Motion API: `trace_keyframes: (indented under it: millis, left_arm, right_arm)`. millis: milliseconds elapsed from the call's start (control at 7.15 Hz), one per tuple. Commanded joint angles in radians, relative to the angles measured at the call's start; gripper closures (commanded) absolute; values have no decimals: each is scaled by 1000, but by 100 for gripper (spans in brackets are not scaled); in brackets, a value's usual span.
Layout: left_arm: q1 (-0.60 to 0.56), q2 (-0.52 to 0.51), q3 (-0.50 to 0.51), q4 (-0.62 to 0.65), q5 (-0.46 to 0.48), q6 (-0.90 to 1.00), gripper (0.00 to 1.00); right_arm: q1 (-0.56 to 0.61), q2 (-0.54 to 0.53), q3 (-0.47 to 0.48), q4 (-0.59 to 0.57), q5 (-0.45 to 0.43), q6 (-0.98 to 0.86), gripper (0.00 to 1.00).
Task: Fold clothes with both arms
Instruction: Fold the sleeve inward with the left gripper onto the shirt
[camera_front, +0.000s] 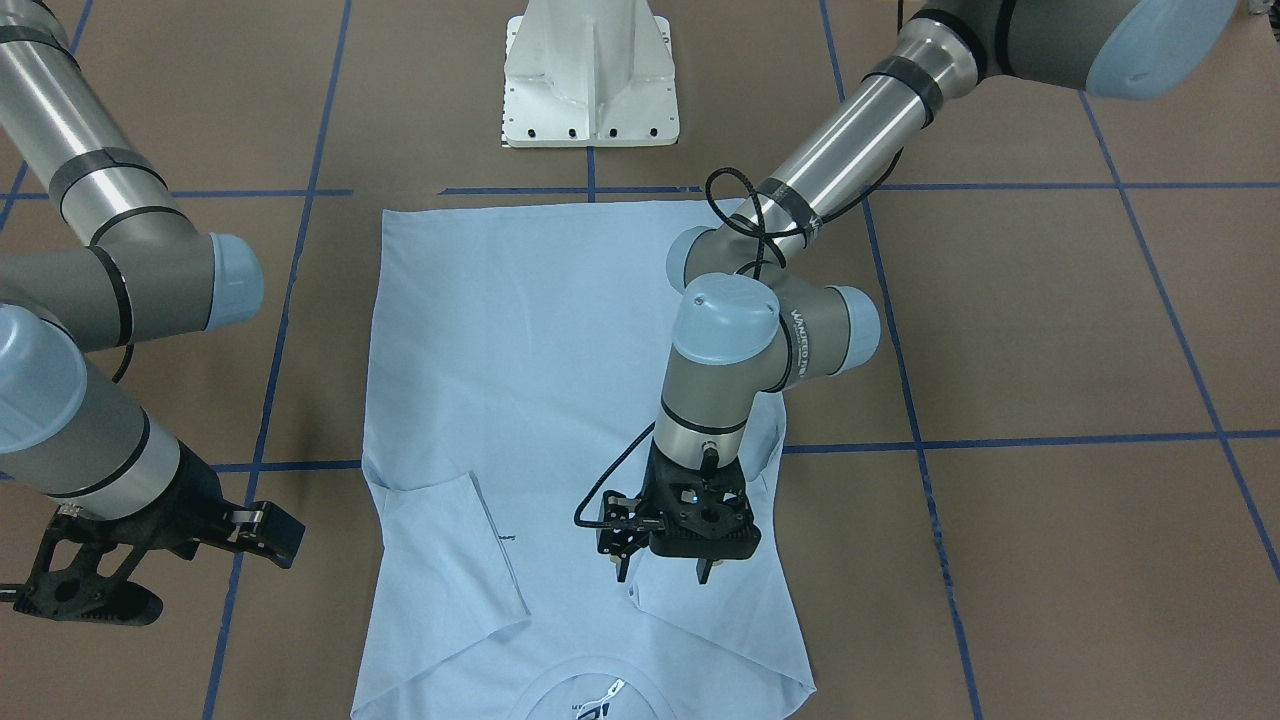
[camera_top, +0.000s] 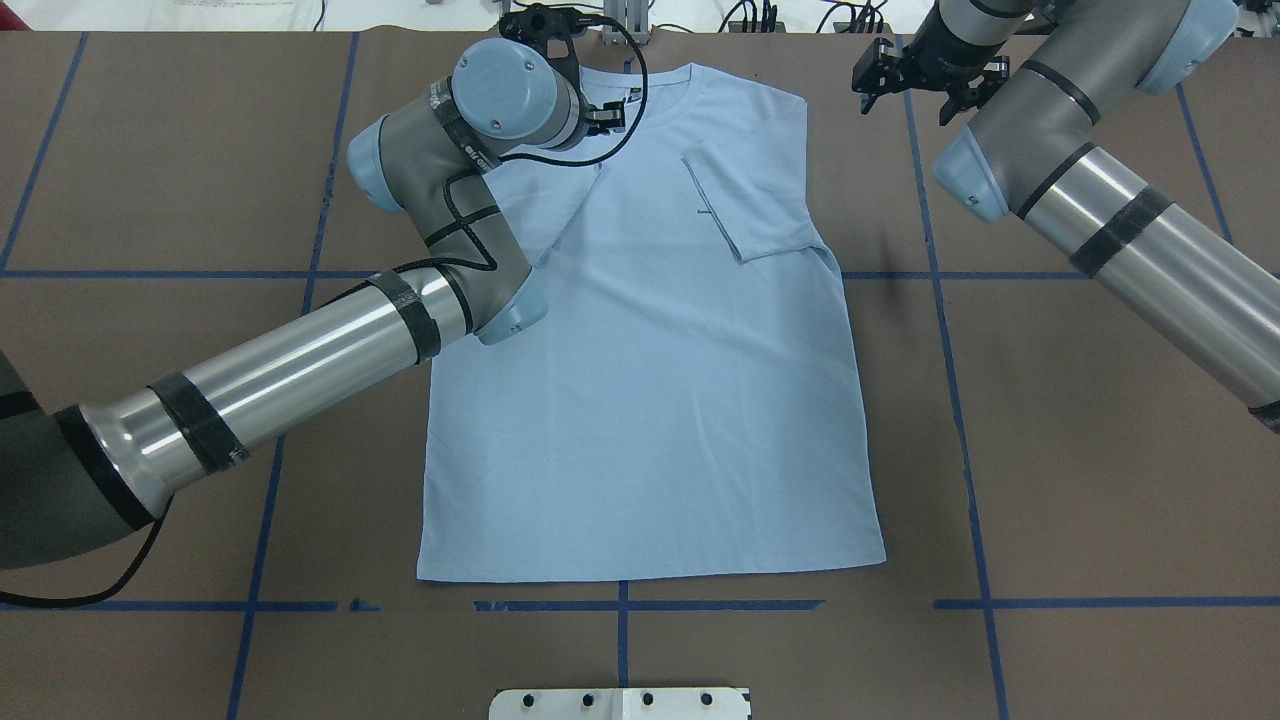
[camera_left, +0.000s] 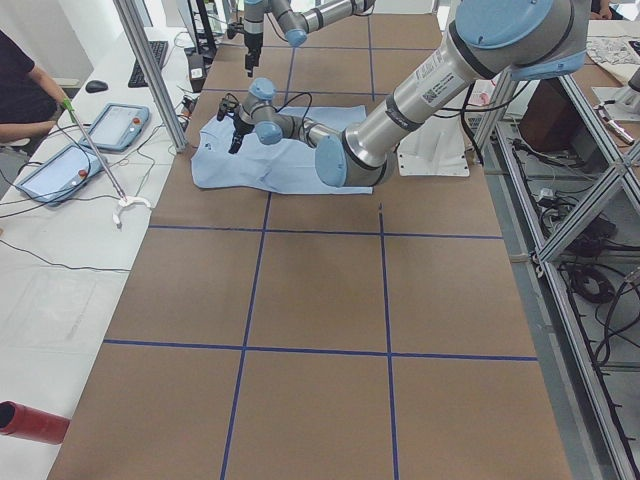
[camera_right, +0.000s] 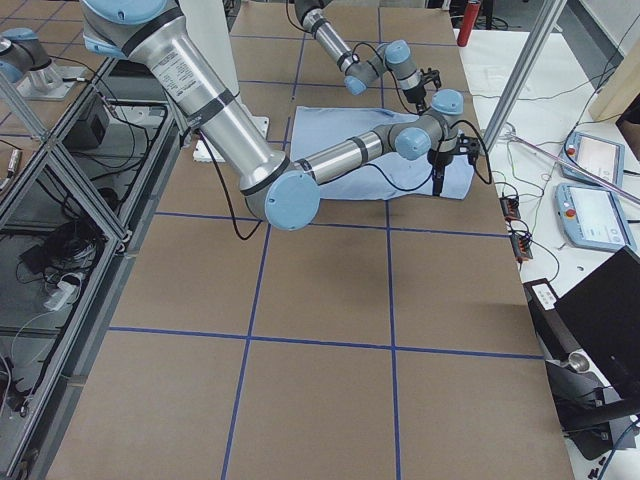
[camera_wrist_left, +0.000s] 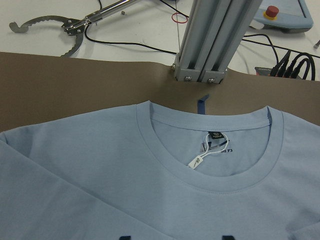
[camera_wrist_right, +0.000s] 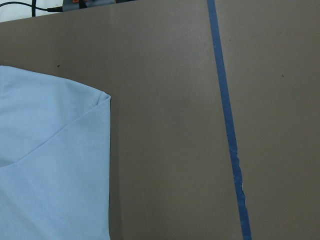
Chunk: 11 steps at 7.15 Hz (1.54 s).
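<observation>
— Where do we have the T-shirt (camera_top: 650, 400)?

— Flat on the table (camera_top: 1050, 450). Its long axis runs from the collar (camera_wrist_left: 220, 182) straight back to the hem (camera_top: 650, 572). To the right of the collar, the sleeve (camera_top: 750, 200) lies folded in over the chest. To the collar's left we see a slanting crease that looks like the other sleeve tucked in as well, though the left arm (camera_top: 300, 370) hides part of it.

— And our pincers?

— The left pincer (camera_front: 663, 573) hangs over the cloth just left of the collar, fingers pointing down, spread and holding nothing. The tips are clear of the fabric. The right pincer (camera_top: 908, 98) is to the right of the collar, past the shoulder corner (camera_wrist_right: 102, 97) and over bare table. Its jaws look released too, and empty.

— So which one is nearer?

— The left, clearly, since it has cloth right beneath it. For the right one, the shoulder corner lies inward, toward the collar.

— What does the fold turn on, then?

— Both pincers sit at the collar end, one on each side. We judge the coming move to be a trip along the long axis, away from the collar toward the hem, then a grip near each corner there. If the two grips sit unevenly along the hem, the fold will likely skew.
</observation>
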Motion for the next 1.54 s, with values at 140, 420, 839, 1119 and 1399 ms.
trace_keyframes:
  millis: [140, 420, 839, 1119, 1399]
  left_arm:
    - [-5, 224, -431, 282, -128, 113, 0]
    - [-5, 367, -720, 445, -188, 130, 0]
    - [1, 455, -853, 457, -190, 130, 0]
    - [1, 457, -864, 457, -190, 130, 0]
    - [1, 458, -879, 456, -190, 128, 0]
  right_arm:
    - [-94, -306, 341, 4, 2, 125, 0]
    - [-225, -543, 604, 30, -47, 272, 0]
    - [-523, -695, 678, 269, -255, 503, 0]
    - [-634, -720, 720, 262, -317, 510, 0]
    - [-688, -711, 728, 198, -372, 511, 0]
